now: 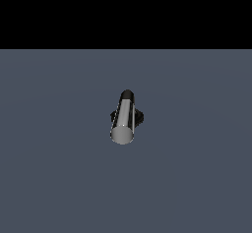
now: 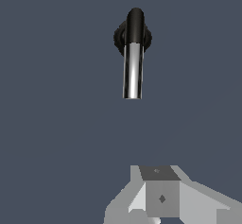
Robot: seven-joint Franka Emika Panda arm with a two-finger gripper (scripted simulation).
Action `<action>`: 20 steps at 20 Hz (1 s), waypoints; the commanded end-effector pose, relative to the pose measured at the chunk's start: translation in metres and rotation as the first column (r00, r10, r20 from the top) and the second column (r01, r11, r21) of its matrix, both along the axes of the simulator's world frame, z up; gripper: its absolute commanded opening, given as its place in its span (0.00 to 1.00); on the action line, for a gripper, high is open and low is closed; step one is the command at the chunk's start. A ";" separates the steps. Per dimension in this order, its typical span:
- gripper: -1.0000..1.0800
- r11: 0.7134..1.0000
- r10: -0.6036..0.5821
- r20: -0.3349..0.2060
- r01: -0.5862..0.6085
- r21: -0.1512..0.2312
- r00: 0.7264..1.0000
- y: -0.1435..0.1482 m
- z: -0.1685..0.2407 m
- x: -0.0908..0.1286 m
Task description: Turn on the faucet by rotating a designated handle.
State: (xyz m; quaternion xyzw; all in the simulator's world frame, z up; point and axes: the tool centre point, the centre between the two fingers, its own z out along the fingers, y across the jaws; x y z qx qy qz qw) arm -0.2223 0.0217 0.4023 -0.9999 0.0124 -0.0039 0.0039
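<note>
The flat grey-blue floor (image 1: pixel 54 178) fills the lower part of the exterior view and runs back to a plain black band above it. In the wrist view the same surface fills the whole background.

The faucet (image 1: pixel 139 115) stands alone near the middle of the floor. In the exterior view only small parts of its black base show on either side of the bar. In the wrist view the round black base (image 2: pixel 119 35) sits under the black elbow (image 2: pixel 135 22).

The handle (image 1: pixel 123 121) is a straight chrome cylinder joined to the black elbow at its far end. In the exterior view its flat round end face points toward the camera and slightly toward the exterior view's left. In the wrist view the bar runs from the elbow toward the gripper, its free end nearest it.

The gripper (image 2: pixel 163 194) shows only as grey and white body parts at the edge of the wrist view. It is well apart from the handle, with bare floor between them, and touches nothing. The fingertips are out of frame, so finger spacing cannot be determined.
</note>
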 end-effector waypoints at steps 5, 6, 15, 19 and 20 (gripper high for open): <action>0.00 1.000 -0.025 -0.002 0.025 -0.001 1.000 0.015 -0.055 0.013; 0.00 1.000 -0.028 -0.002 0.028 -0.001 1.000 0.017 -0.064 0.015; 0.00 0.998 -0.058 -0.004 0.058 -0.002 0.998 0.035 -0.134 0.035; 0.00 0.997 -0.071 -0.005 0.071 -0.002 0.997 0.043 -0.165 0.043; 0.00 0.997 -0.074 -0.005 0.074 -0.002 0.997 0.045 -0.173 0.046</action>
